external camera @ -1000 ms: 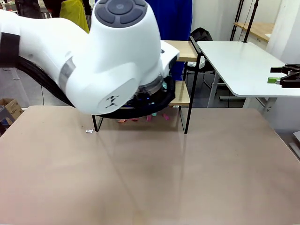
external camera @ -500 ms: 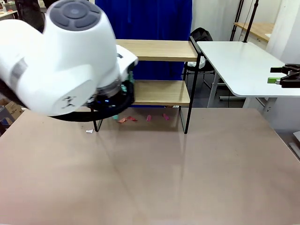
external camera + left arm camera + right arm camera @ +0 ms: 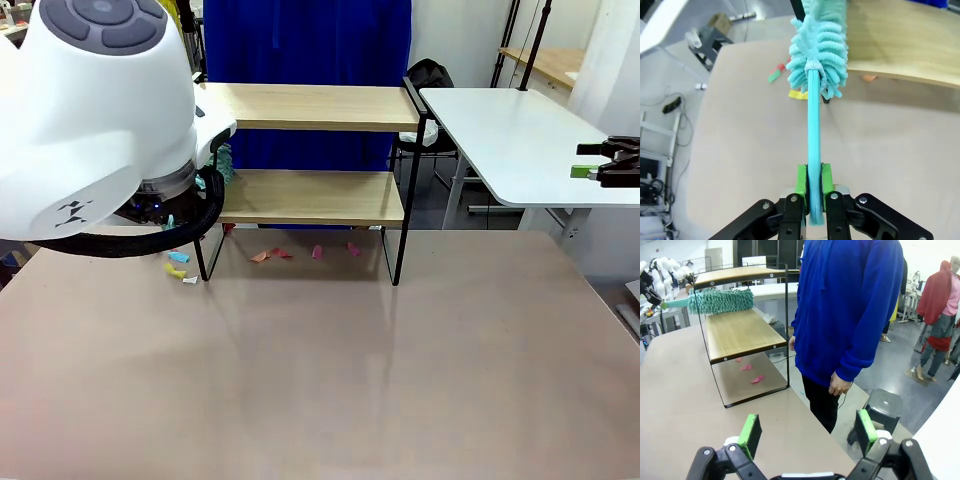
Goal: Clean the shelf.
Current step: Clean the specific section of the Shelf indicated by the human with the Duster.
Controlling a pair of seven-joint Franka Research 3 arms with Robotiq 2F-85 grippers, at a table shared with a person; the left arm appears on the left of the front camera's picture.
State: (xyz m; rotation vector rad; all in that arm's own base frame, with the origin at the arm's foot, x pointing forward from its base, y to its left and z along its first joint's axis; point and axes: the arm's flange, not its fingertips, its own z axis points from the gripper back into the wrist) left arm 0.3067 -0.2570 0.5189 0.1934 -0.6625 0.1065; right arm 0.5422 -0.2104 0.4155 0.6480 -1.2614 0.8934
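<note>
The shelf (image 3: 312,106) stands at the table's far side, two light wooden boards in a thin black frame. My left gripper (image 3: 813,178) is shut on the handle of a teal fluffy duster (image 3: 821,45). The duster's head hangs at the left end of the lower board (image 3: 905,47), and its tip (image 3: 222,160) peeks past my white left arm (image 3: 90,120). From the right wrist view the duster (image 3: 722,300) lies between the two boards of the shelf (image 3: 740,332). My right gripper (image 3: 605,163) hovers open at the far right, and in its own view the gripper (image 3: 808,432) holds nothing.
Small coloured paper scraps (image 3: 315,252) lie on the table under the shelf, more scraps (image 3: 178,260) by its left leg. A person in a blue hoodie (image 3: 850,305) stands behind the shelf. A white side table (image 3: 510,130) is at the back right, a stool (image 3: 882,407) beside the person.
My left arm has swung left, uncovering the shelf. The duster has travelled along the lower board to its left end. Scraps now lie by the shelf's left leg.
</note>
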